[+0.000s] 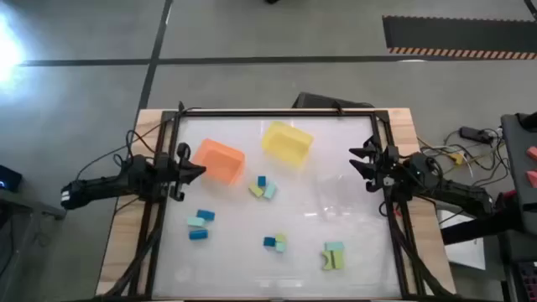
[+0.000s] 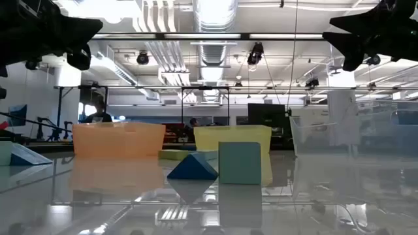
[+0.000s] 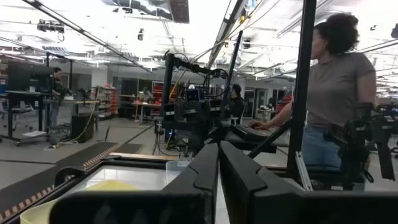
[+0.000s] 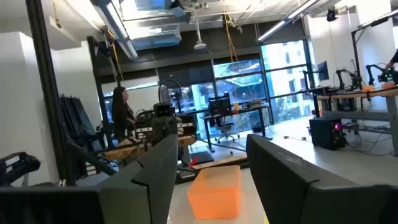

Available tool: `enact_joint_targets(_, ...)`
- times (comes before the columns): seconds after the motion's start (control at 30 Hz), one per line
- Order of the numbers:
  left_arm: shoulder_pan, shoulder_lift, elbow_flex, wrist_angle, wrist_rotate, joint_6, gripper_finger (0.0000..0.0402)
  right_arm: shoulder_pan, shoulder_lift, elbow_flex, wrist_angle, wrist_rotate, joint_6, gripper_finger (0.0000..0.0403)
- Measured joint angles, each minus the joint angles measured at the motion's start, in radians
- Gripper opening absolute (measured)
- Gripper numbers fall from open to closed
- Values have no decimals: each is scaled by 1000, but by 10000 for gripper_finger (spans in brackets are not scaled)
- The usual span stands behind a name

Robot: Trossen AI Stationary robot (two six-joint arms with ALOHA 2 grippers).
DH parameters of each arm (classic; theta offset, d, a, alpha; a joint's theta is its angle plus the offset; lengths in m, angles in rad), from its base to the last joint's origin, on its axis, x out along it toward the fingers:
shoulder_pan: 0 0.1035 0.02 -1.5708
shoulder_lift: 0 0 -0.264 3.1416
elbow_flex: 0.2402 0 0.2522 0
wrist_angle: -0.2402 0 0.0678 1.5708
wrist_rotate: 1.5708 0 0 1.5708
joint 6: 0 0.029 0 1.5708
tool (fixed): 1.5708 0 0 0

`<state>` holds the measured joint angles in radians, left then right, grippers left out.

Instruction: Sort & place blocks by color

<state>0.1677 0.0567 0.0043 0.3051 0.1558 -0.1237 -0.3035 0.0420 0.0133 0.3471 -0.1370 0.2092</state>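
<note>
Small mint-teal, yellow-green and blue blocks lie in loose groups on the white table: one group (image 1: 263, 189) near the middle, one (image 1: 200, 224) toward the left, one (image 1: 275, 243) and one (image 1: 333, 256) toward the near edge. The low view shows a blue wedge (image 2: 192, 168) and a teal cube (image 2: 239, 163) close up. My left gripper (image 1: 191, 166) hovers at the table's left side beside the orange bin, shut (image 3: 217, 177). My right gripper (image 1: 361, 161) hovers at the right side, open (image 4: 211, 180). Both are raised above the table and hold nothing.
An orange bin (image 1: 220, 161) and a yellow bin (image 1: 287, 143) stand toward the far edge, and a clear bin (image 2: 339, 137) stands at the right. A black frame (image 1: 277, 112) rims the table. A person (image 3: 336, 93) stands in the room beyond.
</note>
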Motion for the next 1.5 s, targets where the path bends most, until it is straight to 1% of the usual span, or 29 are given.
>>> enact_joint_targets(1.33, 0, 0, 0, 0, 0, 0, 0, 0, 0, 0, 0, 0, 0, 183)
enact_joint_targets(1.5, 0, 0, 0, 0, 0, 0, 0, 0, 0, 0, 10, 12, -70, 183)
